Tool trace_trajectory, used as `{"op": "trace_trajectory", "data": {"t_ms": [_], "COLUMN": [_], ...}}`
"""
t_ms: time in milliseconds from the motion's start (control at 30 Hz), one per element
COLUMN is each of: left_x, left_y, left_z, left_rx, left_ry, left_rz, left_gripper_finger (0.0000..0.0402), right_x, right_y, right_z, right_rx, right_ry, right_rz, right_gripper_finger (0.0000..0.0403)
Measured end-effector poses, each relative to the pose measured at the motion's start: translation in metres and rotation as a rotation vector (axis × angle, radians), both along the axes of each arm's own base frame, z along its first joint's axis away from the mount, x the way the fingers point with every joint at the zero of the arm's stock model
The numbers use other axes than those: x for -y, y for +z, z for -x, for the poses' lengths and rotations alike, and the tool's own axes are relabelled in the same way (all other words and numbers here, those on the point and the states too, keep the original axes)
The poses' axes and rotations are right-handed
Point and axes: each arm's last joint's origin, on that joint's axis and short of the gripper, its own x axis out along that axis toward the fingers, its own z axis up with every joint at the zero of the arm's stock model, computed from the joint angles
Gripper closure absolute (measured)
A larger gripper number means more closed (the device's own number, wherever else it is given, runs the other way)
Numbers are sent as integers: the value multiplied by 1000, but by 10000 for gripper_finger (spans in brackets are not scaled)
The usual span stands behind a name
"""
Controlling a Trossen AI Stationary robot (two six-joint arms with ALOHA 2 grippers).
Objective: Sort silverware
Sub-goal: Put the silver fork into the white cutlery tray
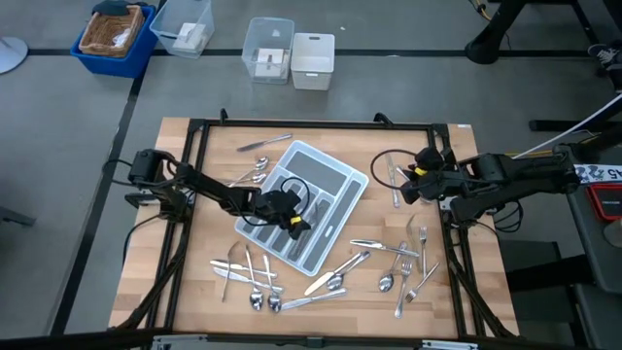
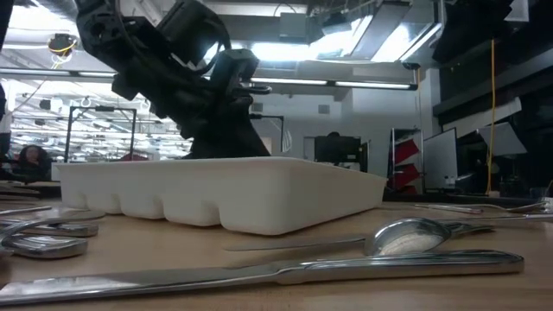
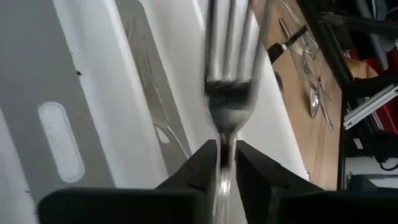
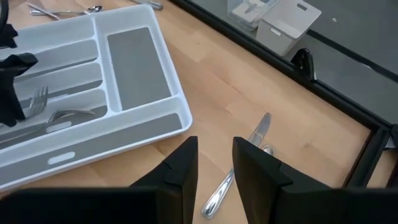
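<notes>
left gripper (image 3: 227, 163) pinches a fork (image 3: 229, 68) by its handle over the tray (image 1: 342, 175), fork's length running along a compartment; right gripper (image 4: 214, 165) waits open.

The place looked like a robotics lab or workshop in a large open industrial hall. Long strip lights (image 2: 363, 84) hung from an exposed ceiling, and racks and monitors (image 2: 339, 149) stood in the background. A black metal frame (image 1: 311, 124) edged the wooden surface (image 1: 369, 146), which stood on grey floor beside clear plastic bins (image 1: 268, 49) and a blue crate (image 1: 115, 39).
</notes>
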Motion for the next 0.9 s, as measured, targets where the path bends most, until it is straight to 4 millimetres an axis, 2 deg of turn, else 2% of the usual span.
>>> {"op": "trace_trajectory", "data": {"t_ms": [233,367,533,700,900], "left_x": [0,2,8,20,39], "left_y": [2,12,41,70,84], "left_z": [0,2,10,30,72], "left_rx": [9,32,102,33,-270], "left_ry": [8,-39,-217,-319,-250], "left_rz": [14,82,223,471,645], "left_gripper_finger": [289,286,299,314,335], "right_x": [0,0,0,0,0], "right_y": [0,0,0,0,0], "right_z": [0,0,0,0,0], "right_rx": [-1,-2,-10,-32,-36], "right_ry": [3,5,14,47,50], "right_rz": [-5,-4,-6,13,15], "right_gripper_finger": [299,299,299,299,299]}}
